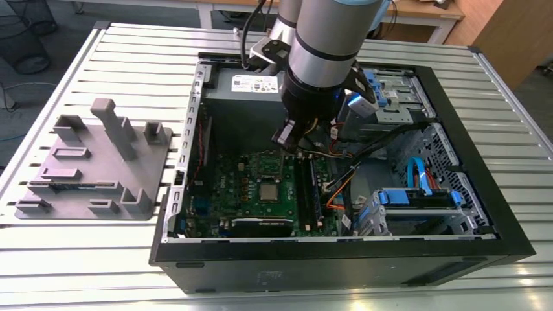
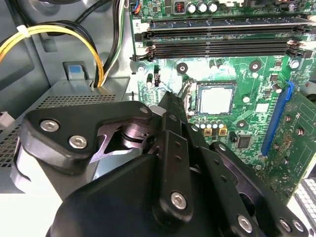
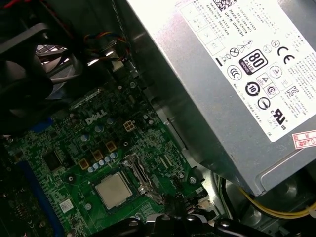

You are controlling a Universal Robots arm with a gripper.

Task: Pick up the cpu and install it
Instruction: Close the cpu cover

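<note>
The cpu (image 1: 270,192) lies flat in its socket on the motherboard (image 1: 232,188), inside the open case (image 1: 346,262) on the tabletop (image 1: 129,65). In both wrist views its silver top (image 2: 216,100) (image 3: 113,190) faces up, uncovered. The gripper (image 1: 289,141) hangs inside the case above the board, between the cpu and the power supply (image 3: 222,74), near the chip but not touching it. In the second wrist view the fingers (image 2: 169,106) look drawn together and narrow, with nothing between them.
</note>
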